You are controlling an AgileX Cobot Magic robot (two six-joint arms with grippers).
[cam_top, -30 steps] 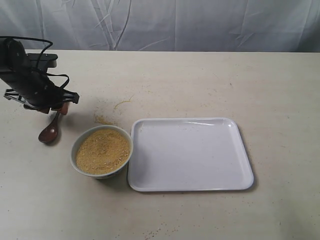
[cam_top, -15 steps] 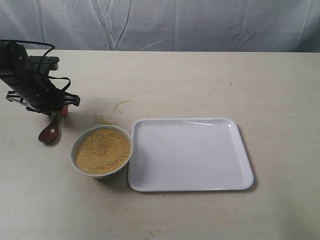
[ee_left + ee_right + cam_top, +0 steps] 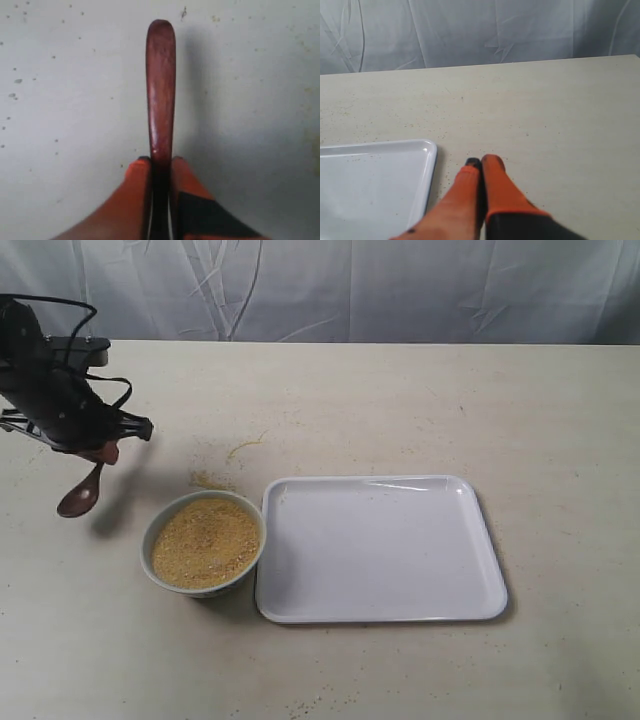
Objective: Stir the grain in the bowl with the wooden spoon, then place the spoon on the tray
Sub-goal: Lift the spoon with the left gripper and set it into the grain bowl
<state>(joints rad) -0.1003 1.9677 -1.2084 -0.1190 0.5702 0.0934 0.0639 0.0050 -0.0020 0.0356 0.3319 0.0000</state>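
I see the left gripper (image 3: 161, 161) clamped on the wooden spoon (image 3: 81, 496) near the table's (image 3: 400, 400) left edge, its handle end in plain view. The right gripper (image 3: 480, 163) is pressed together, its arm unseen.

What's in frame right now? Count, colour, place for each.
wooden spoon: 1, dark reddish-brown, off the table left of the bowl
bowl: 1, white, next to the tray's left edge
grain: yellow-golden, fills the bowl
spilled grains: a few, yellow, on the table beside the bowl
tray: 1, white, mid-table
table: 1, beige
curtain: grey-white, behind the table
left gripper: 1, orange fingers, shut on the spoon's handle
right gripper: 1, orange fingers, shut, beside the tray
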